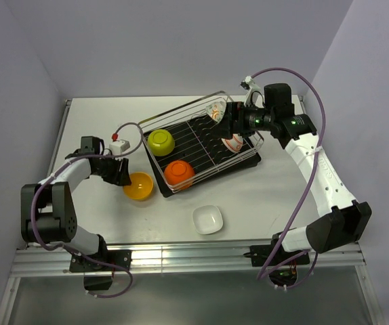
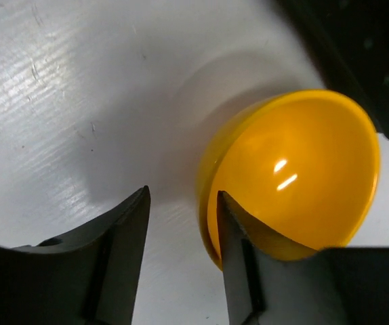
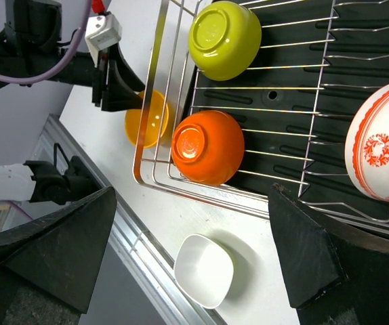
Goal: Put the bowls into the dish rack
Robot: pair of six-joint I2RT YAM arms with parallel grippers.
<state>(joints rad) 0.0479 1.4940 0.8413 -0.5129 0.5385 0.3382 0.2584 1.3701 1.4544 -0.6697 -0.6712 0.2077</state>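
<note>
Slippage is my worry here. My left tool (image 2: 182, 193) straddles the rim of the yellow-orange bowl (image 2: 296, 176), one finger inside and the other outside with a gap showing, so it's about half open with nothing gripped yet. That glossy rim (pinched right at the edge) could squirt out or tip on the lift. The bowl sits on the surface (image 1: 99, 122) just beside the dish rack (image 1: 181, 116), so a swing could clip the wire. My right tool (image 3: 193, 188) gapes wide over the rack, empty.
</note>
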